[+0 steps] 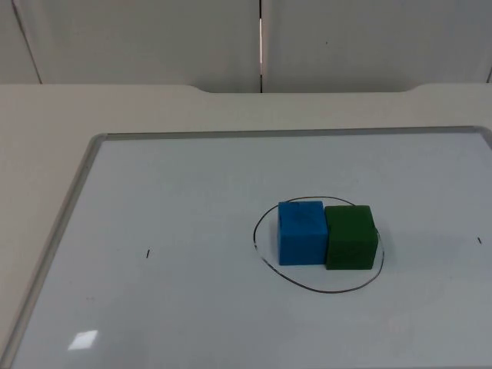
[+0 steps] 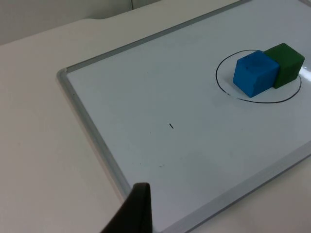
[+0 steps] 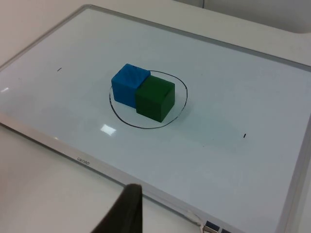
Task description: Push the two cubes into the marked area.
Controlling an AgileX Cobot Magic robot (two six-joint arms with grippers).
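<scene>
A blue cube (image 1: 301,232) and a green cube (image 1: 350,236) stand side by side, touching, on a whiteboard (image 1: 192,169). Both sit inside a hand-drawn black oval (image 1: 330,292), the green one close to its right-hand line. In the left wrist view the blue cube (image 2: 255,73) is the nearer one and the green cube (image 2: 287,62) is behind it; my left gripper (image 2: 137,211) hangs over the board's near left corner, far from them. In the right wrist view the green cube (image 3: 155,99) partly covers the blue cube (image 3: 127,82); my right gripper (image 3: 127,211) is off the board's edge.
The whiteboard's grey frame (image 1: 75,196) lies on a cream table top (image 1: 38,123) that ends at a grey partition wall (image 1: 154,38). Small black tick marks sit at the board's left (image 1: 147,253) and right (image 1: 479,241).
</scene>
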